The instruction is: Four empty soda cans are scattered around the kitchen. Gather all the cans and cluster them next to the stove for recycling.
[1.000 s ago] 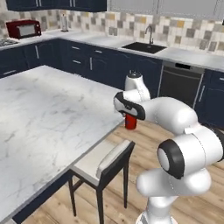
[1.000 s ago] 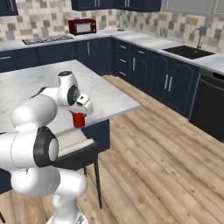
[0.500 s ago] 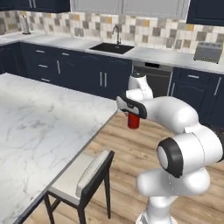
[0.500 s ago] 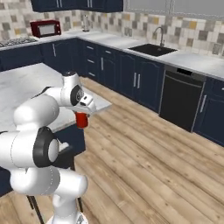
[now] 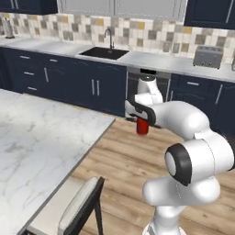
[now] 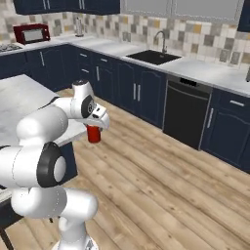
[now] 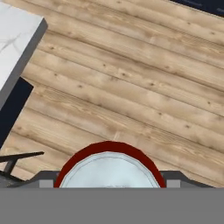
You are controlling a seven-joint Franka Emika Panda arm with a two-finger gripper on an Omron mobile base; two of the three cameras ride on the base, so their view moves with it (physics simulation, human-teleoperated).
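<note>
A red soda can (image 5: 142,127) with a silvery top hangs upright over the wood floor, just off the corner of the marble island, and my gripper (image 5: 142,122) is shut on it from above. From the other side the same soda can (image 6: 93,134) sits under the gripper (image 6: 94,128). Looking down from the hand, the can's red rim and pale top (image 7: 109,168) lie between my fingers, with floorboards below. The stove (image 6: 6,47) peeks in at the far left on the back counter.
The marble island (image 5: 41,142) lies to my left, with a chair (image 5: 80,209) tucked at its near edge. Navy cabinets line the back wall with a sink (image 5: 102,53), a dishwasher (image 6: 185,114), a toaster (image 5: 208,56) and a red microwave (image 6: 31,33).
The whole picture has swung sideways, so the base has turned; the sink and dishwasher now stand ahead. The can stays in the gripper, unchanged relative to the arm.
</note>
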